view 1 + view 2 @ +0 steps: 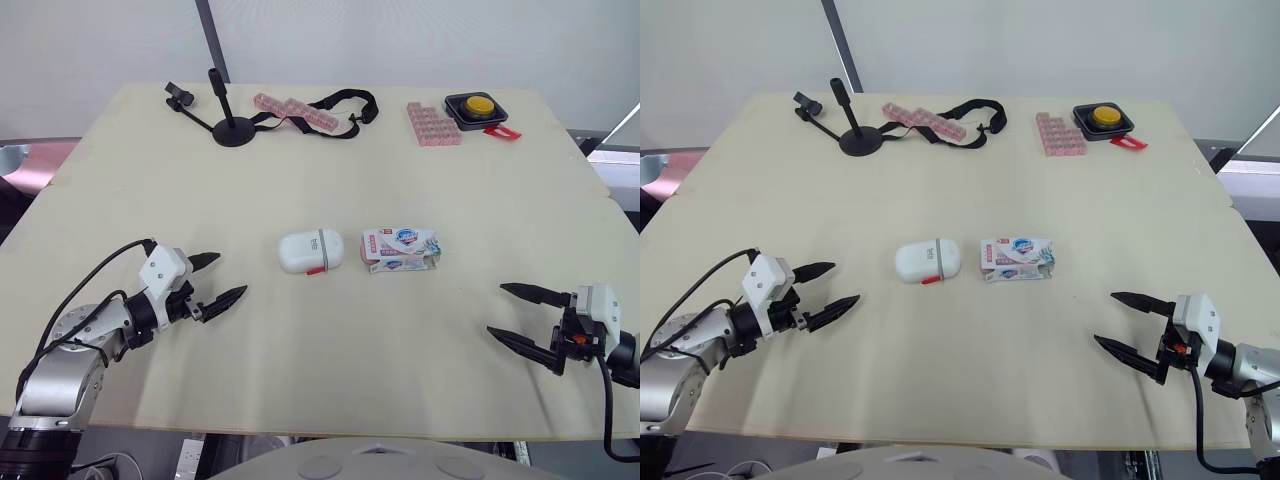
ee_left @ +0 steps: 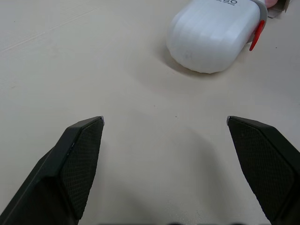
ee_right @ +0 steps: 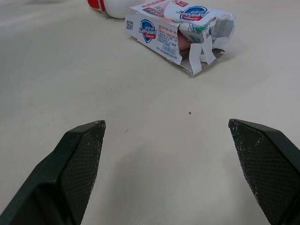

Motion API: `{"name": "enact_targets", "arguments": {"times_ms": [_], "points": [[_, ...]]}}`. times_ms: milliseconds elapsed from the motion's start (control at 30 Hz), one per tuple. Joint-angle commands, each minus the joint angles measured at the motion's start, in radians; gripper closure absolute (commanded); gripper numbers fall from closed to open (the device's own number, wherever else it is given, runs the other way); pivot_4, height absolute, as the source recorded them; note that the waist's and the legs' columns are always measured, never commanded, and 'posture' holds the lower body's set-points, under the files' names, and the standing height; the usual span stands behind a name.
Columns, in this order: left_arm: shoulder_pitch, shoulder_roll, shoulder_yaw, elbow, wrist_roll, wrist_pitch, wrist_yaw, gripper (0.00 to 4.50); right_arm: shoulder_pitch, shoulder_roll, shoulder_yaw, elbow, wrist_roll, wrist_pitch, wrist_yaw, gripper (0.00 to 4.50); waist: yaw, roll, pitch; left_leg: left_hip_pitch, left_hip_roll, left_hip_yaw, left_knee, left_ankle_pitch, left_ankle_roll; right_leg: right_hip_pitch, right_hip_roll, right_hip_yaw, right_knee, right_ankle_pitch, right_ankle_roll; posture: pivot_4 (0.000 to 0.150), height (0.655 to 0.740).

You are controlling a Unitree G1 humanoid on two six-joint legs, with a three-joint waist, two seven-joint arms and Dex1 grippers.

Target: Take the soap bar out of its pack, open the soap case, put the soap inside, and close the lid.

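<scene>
A white oval soap case with a red clasp lies shut at the table's middle. Just to its right lies the soap pack, a white printed carton whose right end is torn open, with pink soap showing inside. My left gripper rests open near the front left, pointing at the case with bare table between. My right gripper stands open near the front right, aimed at the pack's torn end. Neither holds anything.
At the back stand a black phone stand, a black strap with pink block strips, a pink block cluster and a yellow button in a black tray. The tan table spreads between my grippers.
</scene>
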Motion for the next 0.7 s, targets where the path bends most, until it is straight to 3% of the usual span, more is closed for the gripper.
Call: {"name": "enact_targets", "arguments": {"times_ms": [33,700], "points": [[-0.009,0.015,0.018,0.006,0.007,-0.033,-0.011,0.02,-0.001,-0.011,-0.020,-0.016,0.003,-0.020,0.003,0.00,0.000,0.000,0.000,0.000,0.000,0.000,0.000,0.000,0.000,0.000,0.000,0.000,0.000,0.000,0.000,0.150,0.7395],[-0.009,0.000,0.024,0.000,-0.021,-0.063,-0.048,0.02,-0.016,-0.040,-0.014,-0.052,0.002,0.018,-0.003,0.00,0.000,0.000,0.000,0.000,0.000,-0.001,0.001,0.000,0.000,0.000,0.000,-0.001,0.000,0.000,0.000,0.150,0.7395]]}}
